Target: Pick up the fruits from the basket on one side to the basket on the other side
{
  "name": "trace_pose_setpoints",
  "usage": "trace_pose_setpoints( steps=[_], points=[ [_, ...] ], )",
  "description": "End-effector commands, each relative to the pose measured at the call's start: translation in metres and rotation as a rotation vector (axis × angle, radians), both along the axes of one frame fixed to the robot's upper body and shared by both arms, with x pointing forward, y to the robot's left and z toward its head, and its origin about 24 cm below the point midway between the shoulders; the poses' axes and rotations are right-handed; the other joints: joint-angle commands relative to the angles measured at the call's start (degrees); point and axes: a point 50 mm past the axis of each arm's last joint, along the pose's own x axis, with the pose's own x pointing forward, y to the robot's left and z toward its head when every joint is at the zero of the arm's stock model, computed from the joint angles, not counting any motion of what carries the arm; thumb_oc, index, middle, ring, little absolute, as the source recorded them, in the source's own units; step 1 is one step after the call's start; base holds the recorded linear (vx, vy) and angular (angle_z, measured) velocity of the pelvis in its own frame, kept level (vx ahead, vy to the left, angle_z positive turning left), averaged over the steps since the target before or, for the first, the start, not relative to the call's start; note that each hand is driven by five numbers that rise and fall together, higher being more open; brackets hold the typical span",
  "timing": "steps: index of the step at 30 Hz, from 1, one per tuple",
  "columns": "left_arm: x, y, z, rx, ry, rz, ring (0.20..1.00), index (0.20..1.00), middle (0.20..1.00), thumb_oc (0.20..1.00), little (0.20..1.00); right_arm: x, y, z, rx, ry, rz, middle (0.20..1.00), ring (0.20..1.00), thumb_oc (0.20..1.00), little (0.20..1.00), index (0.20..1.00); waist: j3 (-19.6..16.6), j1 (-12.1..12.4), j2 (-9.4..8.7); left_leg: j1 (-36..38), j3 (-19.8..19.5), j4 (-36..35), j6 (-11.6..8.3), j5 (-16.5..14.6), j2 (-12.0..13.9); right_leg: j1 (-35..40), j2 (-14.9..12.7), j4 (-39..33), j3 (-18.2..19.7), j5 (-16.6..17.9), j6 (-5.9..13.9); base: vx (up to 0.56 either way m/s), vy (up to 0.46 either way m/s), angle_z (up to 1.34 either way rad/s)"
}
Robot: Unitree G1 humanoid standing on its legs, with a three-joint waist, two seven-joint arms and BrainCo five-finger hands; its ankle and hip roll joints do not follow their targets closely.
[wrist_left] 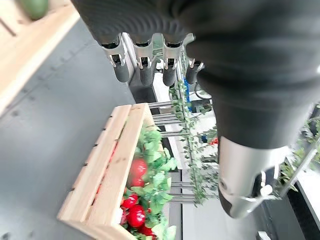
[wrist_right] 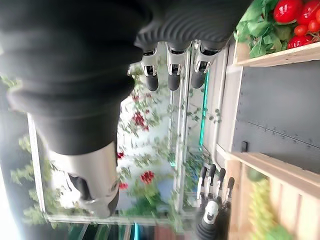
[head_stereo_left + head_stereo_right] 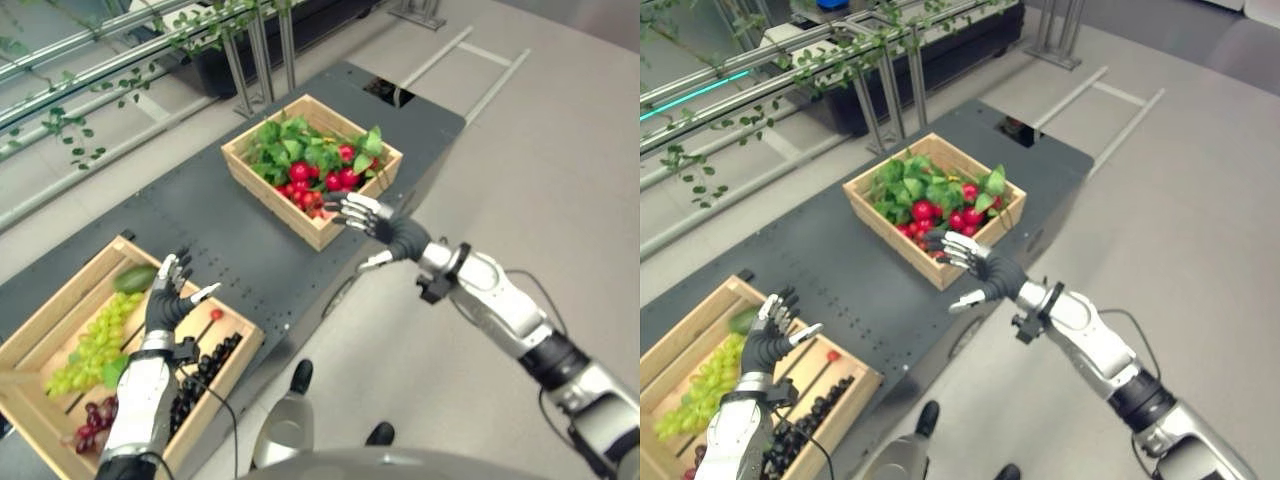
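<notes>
Two wooden crates stand on the dark table (image 3: pixel 250 250). The far crate (image 3: pixel 312 168) holds red fruits (image 3: pixel 300 172) among green leaves (image 3: pixel 290 145). The near left crate (image 3: pixel 60 330) holds green grapes (image 3: pixel 90 350), a green fruit (image 3: pixel 133 278), dark grapes (image 3: pixel 200 375) and one small red fruit (image 3: pixel 216 314). My right hand (image 3: pixel 385 228) hovers open at the far crate's near corner, fingers straight, holding nothing. My left hand (image 3: pixel 170 300) is raised open over the near crate, palm empty. The left hand (image 2: pixel 212 200) is also seen in the right wrist view.
Metal rails with trailing green vines (image 3: pixel 100 110) run behind the table. A dark opening (image 3: pixel 390 92) sits at the table's far end. Grey floor (image 3: pixel 540 180) lies to the right of the table.
</notes>
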Motion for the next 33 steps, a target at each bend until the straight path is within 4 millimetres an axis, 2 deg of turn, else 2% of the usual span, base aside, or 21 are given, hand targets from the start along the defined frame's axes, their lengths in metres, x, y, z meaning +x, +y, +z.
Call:
trace_pose_setpoints(
  steps=[1, 3, 4, 5, 6, 9, 12, 14, 15, 16, 19, 22, 24, 26, 30, 32, 33],
  points=[
    [0.012, -0.004, 0.021, -0.013, -0.111, -0.053, 1.000, 1.000, 1.000, 1.000, 1.000, 0.003, 0.013, 0.024, 0.076, -0.093, 0.049, 1.000, 1.000, 1.000, 1.000, 1.000, -2.38, -0.13, -1.07, 0.87, 3.45, 6.04, -4.74, 4.01, 3.94, -2.76, -5.92, -0.21, -1.73, -2.46, 6.32, -0.17, -0.200, 0.48],
    [0.011, -0.004, 0.019, -0.006, -0.103, -0.055, 1.000, 1.000, 1.000, 1.000, 1.000, 0.003, 0.009, 0.019, 0.087, -0.069, 0.025, 1.000, 1.000, 1.000, 1.000, 1.000, -3.37, -0.62, -1.42, 3.05, 6.82, 9.65, -3.99, 0.86, 2.80, -4.08, -6.83, -0.21, -4.59, -1.21, 5.91, -0.14, -0.179, 0.58],
    [0.011, -0.004, 0.019, -0.005, -0.102, -0.056, 1.000, 1.000, 1.000, 1.000, 1.000, 0.003, 0.009, 0.018, 0.088, -0.068, 0.024, 1.000, 1.000, 1.000, 1.000, 1.000, -3.45, -0.70, -1.45, 2.91, 6.67, 9.92, -3.97, 0.62, 2.79, -4.02, -6.86, -0.21, -4.73, -1.26, 5.98, -0.10, -0.167, 1.00],
    [0.010, -0.006, 0.017, -0.005, -0.095, -0.065, 1.000, 1.000, 1.000, 1.000, 1.000, 0.001, 0.004, 0.013, 0.107, -0.047, 0.004, 1.000, 1.000, 1.000, 1.000, 1.000, -4.35, -1.12, -1.50, 5.72, 7.13, 10.41, -3.75, -1.68, 0.67, -5.00, -7.54, -0.21, -7.01, -0.26, 5.61, -0.05, -0.112, 1.51],
    [0.009, -0.006, 0.016, 0.001, -0.090, -0.065, 1.000, 1.000, 1.000, 1.000, 1.000, -0.003, -0.001, 0.008, 0.114, -0.030, -0.009, 1.000, 1.000, 1.000, 1.000, 1.000, -4.98, -1.67, -1.56, 6.68, 6.74, 11.07, -3.48, -2.83, -0.36, -4.68, -8.29, -0.17, -9.03, 0.22, 5.67, -0.07, -0.150, 1.76],
    [0.011, -0.009, 0.016, 0.008, -0.089, -0.083, 1.000, 1.000, 1.000, 1.000, 1.000, -0.009, -0.014, -0.002, 0.124, -0.003, -0.055, 1.000, 1.000, 1.000, 1.000, 1.000, -6.16, -3.08, -1.39, 9.86, 6.85, 10.82, -3.04, -4.35, -2.10, -4.60, -9.32, 0.10, -13.13, 1.14, 5.09, -0.06, -0.053, 2.01],
    [0.015, -0.016, 0.019, 0.036, -0.092, -0.127, 1.000, 1.000, 1.000, 1.000, 1.000, -0.018, -0.036, -0.011, 0.164, 0.034, -0.134, 1.000, 1.000, 1.000, 1.000, 1.000, -6.83, -5.97, -1.23, 11.97, 8.24, 10.21, -2.41, -5.90, -3.20, -4.43, -10.46, 0.48, -16.72, 2.07, 4.52, -0.08, 0.030, 1.83],
    [0.018, -0.021, 0.020, 0.068, -0.087, -0.170, 1.000, 1.000, 1.000, 1.000, 1.000, -0.026, -0.053, -0.018, 0.185, 0.055, -0.201, 1.000, 1.000, 1.000, 1.000, 1.000, -6.82, -8.09, -1.03, 11.94, 8.55, 9.53, -1.05, -8.27, -4.29, -4.16, -11.61, 0.94, -18.49, 2.41, 4.34, -0.09, 0.094, 1.30],
    [0.018, -0.023, 0.021, 0.083, -0.090, -0.182, 1.000, 1.000, 1.000, 1.000, 1.000, -0.029, -0.059, -0.020, 0.203, 0.058, -0.236, 1.000, 1.000, 1.000, 1.000, 1.000, -6.57, -8.83, -0.68, 11.69, 9.67, 8.64, -0.46, -8.14, -3.95, -4.26, -12.30, 1.55, -18.77, 2.85, 4.56, -0.10, 0.129, 1.91],
    [0.019, -0.026, 0.021, 0.093, -0.087, -0.204, 1.000, 1.000, 1.000, 1.000, 1.000, -0.029, -0.064, -0.020, 0.209, 0.055, -0.260, 1.000, 1.000, 1.000, 1.000, 1.000, -6.52, -9.05, -0.56, 11.23, 10.12, 7.94, 0.14, -8.02, -3.94, -3.97, -13.42, 2.00, -19.71, 3.39, 4.75, -0.10, 0.139, 1.28],
    [0.018, -0.028, 0.022, 0.109, -0.092, -0.221, 1.000, 1.000, 1.000, 1.000, 1.000, -0.030, -0.071, -0.031, 0.254, 0.077, -0.342, 1.000, 1.000, 1.000, 1.000, 1.000, -6.49, -8.01, -0.72, 10.48, 8.26, 6.48, 2.00, -8.87, -5.80, -2.81, -15.95, 3.67, -21.81, 4.56, 5.93, -0.05, 0.164, 0.98],
    [0.017, -0.028, 0.023, 0.126, -0.087, -0.230, 1.000, 1.000, 1.000, 1.000, 1.000, -0.030, -0.071, -0.032, 0.274, 0.075, -0.370, 1.000, 1.000, 1.000, 1.000, 1.000, -6.49, -7.24, -1.25, 10.17, 6.98, 5.49, 3.39, -9.05, -7.49, -2.28, -17.87, 4.83, -23.26, 5.33, 6.72, -0.05, 0.144, 0.45],
    [0.014, -0.026, 0.023, 0.148, -0.082, -0.229, 1.000, 1.000, 1.000, 1.000, 1.000, -0.028, -0.068, -0.039, 0.286, 0.094, -0.388, 1.000, 1.000, 1.000, 1.000, 1.000, -6.58, -6.07, -1.83, 10.42, 5.84, 4.77, 4.62, -9.17, -9.52, -1.59, -19.41, 5.96, -24.15, 5.72, 7.25, -0.05, 0.193, 0.06],
    [0.012, -0.025, 0.021, 0.147, -0.073, -0.224, 1.000, 1.000, 1.000, 1.000, 1.000, -0.027, -0.066, -0.039, 0.294, 0.095, -0.391, 1.000, 1.000, 1.000, 1.000, 1.000, -6.60, -5.77, -2.06, 10.74, 5.68, 4.61, 5.09, -9.45, -10.27, -1.53, -20.29, 6.46, -24.26, 6.05, 7.71, -0.03, 0.160, 0.07],
    [0.006, -0.017, 0.023, 0.148, -0.072, -0.193, 1.000, 1.000, 1.000, 1.000, 1.000, -0.026, -0.058, -0.041, 0.317, 0.110, -0.375, 1.000, 1.000, 1.000, 1.000, 1.000, -6.06, -5.18, -1.92, 12.26, 4.69, 4.99, 6.34, -10.38, -11.68, -2.94, -23.88, 12.23, -21.14, 6.24, 9.25, 0.02, 0.141, 0.03],
    [0.004, -0.015, 0.024, 0.149, -0.075, -0.188, 1.000, 1.000, 1.000, 1.000, 1.000, -0.025, -0.054, -0.040, 0.306, 0.100, -0.358, 1.000, 1.000, 1.000, 1.000, 1.000, -5.12, -6.18, -1.24, 13.12, 3.19, 5.25, 7.03, -10.35, -12.32, -5.09, -24.29, 16.97, -14.45, 6.43, 10.45, 0.03, 0.097, 0.11],
    [0.004, -0.015, 0.024, 0.143, -0.081, -0.181, 1.000, 1.000, 1.000, 1.000, 1.000, -0.024, -0.052, -0.041, 0.301, 0.104, -0.350, 1.000, 1.000, 1.000, 1.000, 1.000, -4.94, -6.57, -0.96, 13.47, 2.79, 5.07, 7.28, -10.30, -12.63, -6.20, -23.25, 18.48, -10.56, 5.37, 10.58, 0.02, 0.082, 0.09]
  ],
)
